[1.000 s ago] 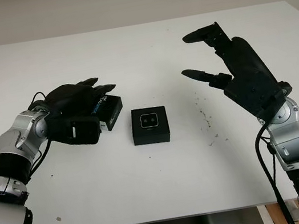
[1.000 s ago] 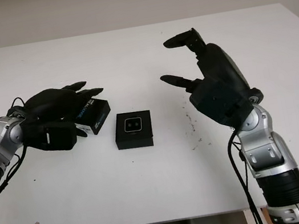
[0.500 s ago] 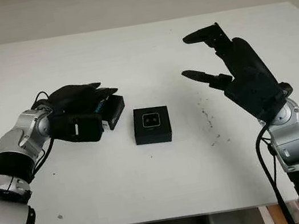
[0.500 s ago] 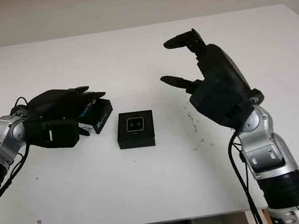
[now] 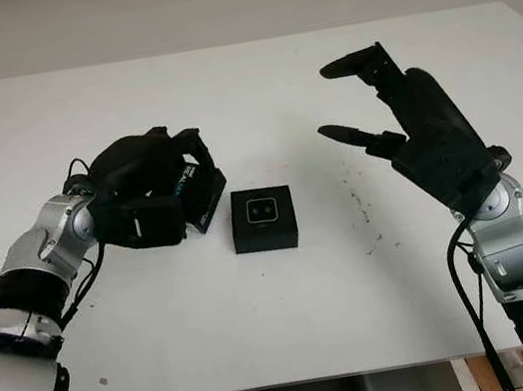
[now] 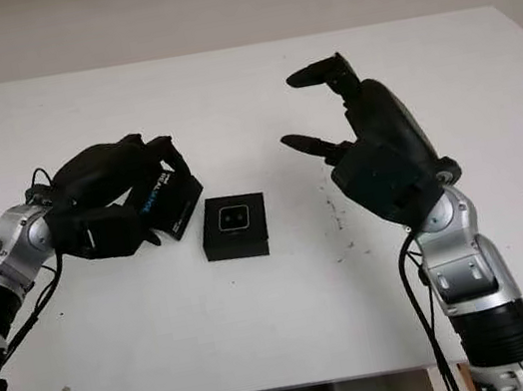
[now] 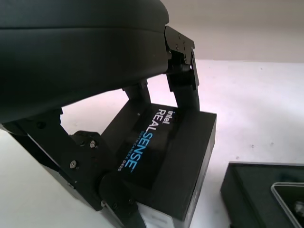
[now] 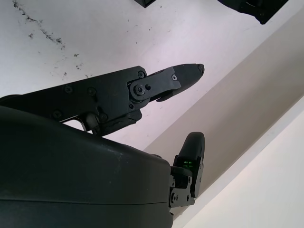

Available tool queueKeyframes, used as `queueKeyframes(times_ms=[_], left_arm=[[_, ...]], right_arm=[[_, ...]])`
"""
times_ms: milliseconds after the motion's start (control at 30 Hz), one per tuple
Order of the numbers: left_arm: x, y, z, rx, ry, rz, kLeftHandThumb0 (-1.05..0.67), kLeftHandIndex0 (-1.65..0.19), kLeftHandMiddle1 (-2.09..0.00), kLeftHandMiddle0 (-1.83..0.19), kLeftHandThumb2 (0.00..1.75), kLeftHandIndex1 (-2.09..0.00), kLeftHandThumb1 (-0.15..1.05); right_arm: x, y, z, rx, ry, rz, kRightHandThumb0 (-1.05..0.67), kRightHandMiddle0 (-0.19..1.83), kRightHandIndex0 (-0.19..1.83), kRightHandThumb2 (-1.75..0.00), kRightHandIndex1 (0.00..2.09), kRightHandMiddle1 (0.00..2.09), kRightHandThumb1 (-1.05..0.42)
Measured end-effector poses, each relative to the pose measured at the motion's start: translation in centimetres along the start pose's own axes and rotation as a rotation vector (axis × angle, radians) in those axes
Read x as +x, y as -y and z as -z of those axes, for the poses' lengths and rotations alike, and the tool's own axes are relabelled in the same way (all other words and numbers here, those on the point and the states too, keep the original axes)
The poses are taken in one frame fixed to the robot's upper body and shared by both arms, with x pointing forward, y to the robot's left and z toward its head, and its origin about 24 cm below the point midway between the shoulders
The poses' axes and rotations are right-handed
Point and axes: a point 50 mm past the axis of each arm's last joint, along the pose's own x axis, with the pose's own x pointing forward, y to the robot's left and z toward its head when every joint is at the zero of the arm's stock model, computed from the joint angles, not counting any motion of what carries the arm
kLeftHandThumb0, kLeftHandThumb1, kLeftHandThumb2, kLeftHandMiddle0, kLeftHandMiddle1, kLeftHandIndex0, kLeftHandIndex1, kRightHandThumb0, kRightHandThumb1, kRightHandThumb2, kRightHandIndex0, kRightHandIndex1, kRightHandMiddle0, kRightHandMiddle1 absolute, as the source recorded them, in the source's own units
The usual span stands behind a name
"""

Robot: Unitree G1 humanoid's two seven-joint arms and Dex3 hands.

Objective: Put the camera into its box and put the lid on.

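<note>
- Left hand (image 5: 152, 179) grips the lid (image 7: 164, 159), tilted beside the box (image 5: 263, 219) holding the camera (image 5: 263, 210)
- Lid looks light, rigid, slick; pinch its side walls
- Right hand (image 5: 401, 125) open, raised well apart

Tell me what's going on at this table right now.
The left hand is closed around the black Intel RealSense lid and has it tipped up off the white table, just left of the open box. The camera already sits inside that box, face up, so only the lid step is left. The right hand is open, raised above the table to the right of the box, holding nothing.
</note>
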Motion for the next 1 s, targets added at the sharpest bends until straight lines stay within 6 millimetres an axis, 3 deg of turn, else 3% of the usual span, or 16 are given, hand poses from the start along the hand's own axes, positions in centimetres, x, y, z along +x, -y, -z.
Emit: queueKeyframes(times_ms=[267, 467, 600, 633, 733, 1000], left_arm=[[-0.1, -1.2, -0.3, -0.256, -0.149, -0.054, -0.09, -0.21, -1.57, -0.3, 0.05, -1.63, 0.93], [-0.3, -1.9, -0.2, -0.292, -0.255, 0.009, -0.17, -0.28, -1.42, -0.42, 0.05, -1.48, 0.9], [-0.3, -2.9, -0.6, -0.33, -0.304, 0.078, -0.21, -0.41, -1.5, -0.57, 0.05, -1.35, 0.9], [-0.3, -3.3, -0.9, -0.33, -0.306, 0.089, -0.22, -0.43, -1.48, -0.59, 0.06, -1.33, 0.9], [-0.2, -4.3, -2.1, -0.291, -0.306, 0.126, -0.23, -0.46, -1.46, -0.61, 0.05, -1.29, 0.9], [-0.3, -5.0, -3.5, -0.253, -0.3, 0.2, -0.24, -0.5, -1.43, -0.63, 0.05, -1.27, 0.9]], right_arm=[[0.0, -0.1, 0.0, 0.004, 0.001, -0.001, -0.52, -0.03, 0.2, -0.06, 0.04, 1.07, -1.04], [0.0, -0.2, -0.1, 0.019, 0.005, 0.003, -0.5, -0.03, 0.2, -0.05, 0.05, 1.07, -1.03], [0.0, -0.7, -0.4, 0.072, 0.017, 0.028, -0.49, -0.15, 0.17, -0.06, 0.03, 0.82, -1.04], [0.0, -0.9, -0.4, 0.082, 0.017, 0.032, -0.51, -0.16, 0.11, -0.08, 0.02, 0.62, -1.05], [0.0, -1.3, -0.4, 0.112, -0.001, 0.028, -0.52, -0.16, -0.02, -0.13, 0.01, 0.25, -1.05], [0.0, -2.0, -0.5, 0.138, -0.014, 0.021, -0.57, -0.18, -0.14, -0.19, 0.0, 0.09, -1.05]])
